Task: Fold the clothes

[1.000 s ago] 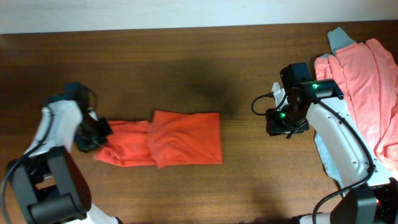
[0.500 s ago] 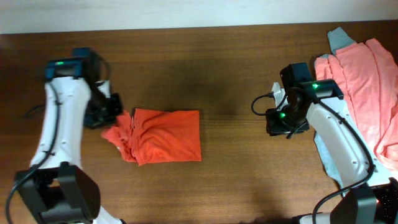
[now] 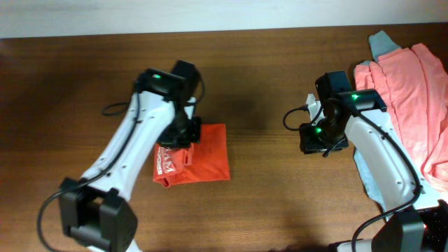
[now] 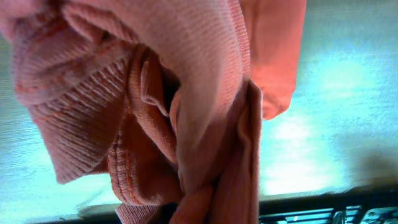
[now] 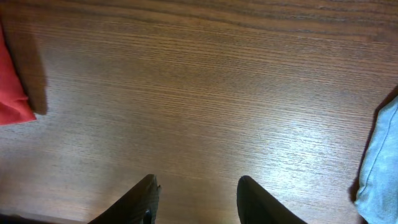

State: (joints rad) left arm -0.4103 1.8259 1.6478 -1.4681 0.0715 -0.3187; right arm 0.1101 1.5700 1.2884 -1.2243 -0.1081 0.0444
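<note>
Worktop (image 3: 266, 63) of dark brown wood carries, in the overhead view, the orange-red T-shirt (image 3: 206, 154), folded into a compact block near the middle with white print showing at its left edge. The left claw (image 3: 186, 133) holds cloth raised above the block's upper left corner. The right claw (image 3: 316, 137) hangs over bare wood, well apart from the shirt. A salmon-pink garment (image 3: 409, 84) lies heaped at the right edge, a grey-blue garment (image 3: 381, 43) peeking from under it.

In the left wrist view, bunched orange-red cloth fills the frame, and the claw is clamped on its ribbed hem and folds.

In the right wrist view, two dark fingers (image 5: 140, 199) stand apart with nothing between them. A red shirt corner shows at the left edge and grey-blue cloth at the right.
</note>
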